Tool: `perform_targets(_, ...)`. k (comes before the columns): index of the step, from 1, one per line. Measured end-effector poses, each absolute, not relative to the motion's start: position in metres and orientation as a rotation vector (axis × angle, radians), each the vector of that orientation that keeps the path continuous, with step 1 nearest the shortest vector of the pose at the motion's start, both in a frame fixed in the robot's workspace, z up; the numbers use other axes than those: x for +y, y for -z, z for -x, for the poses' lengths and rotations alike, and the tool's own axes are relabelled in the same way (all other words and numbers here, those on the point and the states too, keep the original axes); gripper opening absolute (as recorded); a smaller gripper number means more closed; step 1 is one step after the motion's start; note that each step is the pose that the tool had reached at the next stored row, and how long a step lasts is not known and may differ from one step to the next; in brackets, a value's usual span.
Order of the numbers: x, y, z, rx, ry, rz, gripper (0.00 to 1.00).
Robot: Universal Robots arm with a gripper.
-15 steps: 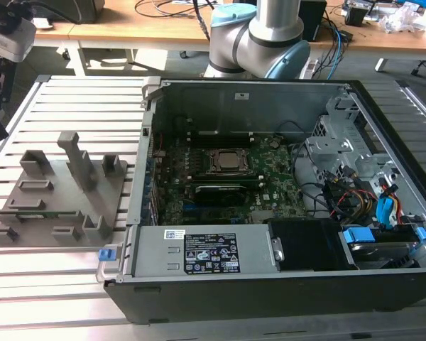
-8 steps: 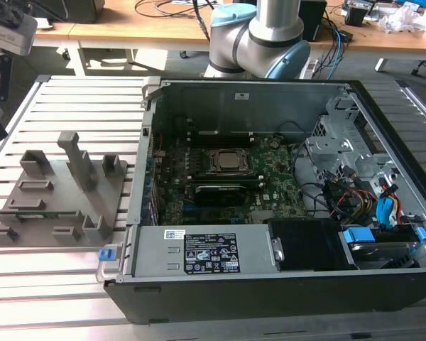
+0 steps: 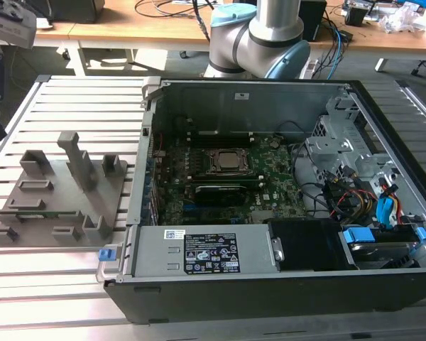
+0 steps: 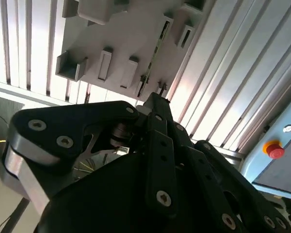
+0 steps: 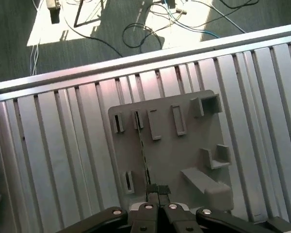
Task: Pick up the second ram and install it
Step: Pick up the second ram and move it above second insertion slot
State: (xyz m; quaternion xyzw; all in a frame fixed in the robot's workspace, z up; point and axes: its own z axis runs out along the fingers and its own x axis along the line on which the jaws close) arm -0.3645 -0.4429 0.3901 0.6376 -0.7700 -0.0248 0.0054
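The black, multi-link gripper (image 5: 157,190) has its jaws clenched together, tip against tip, with nothing between them; in the second wrist view the gripper (image 4: 156,100) shows the same pinched-up stance. It hangs in open air, touching nothing.

Below the jaws and roughly in line with them stands the second ram (image 5: 142,150), a thin, long green circuit-board stick seen edge-on as a narrow dark line. It sits upright on its long edge in the slots of a flat grey plastic holder tray (image 5: 184,155) with raised brackets and posts. In the second wrist view the second ram (image 4: 154,54) runs away from the fingertips across the holder tray (image 4: 121,34).

Judged from its build, the stick is light and stiff but fragile: a thin board that would resist little bending, with smooth chip faces that could slip. The safest hold appears to be across its thickness, on the two flat faces near the middle of the upper edge, clear of the contact edge seated in the slots.

Further out, the tray lies on a silver slatted metal table (image 5: 63,145). In the exterior view, the holder tray (image 3: 60,202) sits beside an open black-and-grey metal computer case (image 3: 199,284) holding a large green motherboard (image 3: 277,186).
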Motion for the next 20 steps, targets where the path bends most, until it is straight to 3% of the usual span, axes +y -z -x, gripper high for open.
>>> perform_targets(20, -0.4428, -0.3902, 0.3645, -2.002, 0.073, -2.394, 0.11)
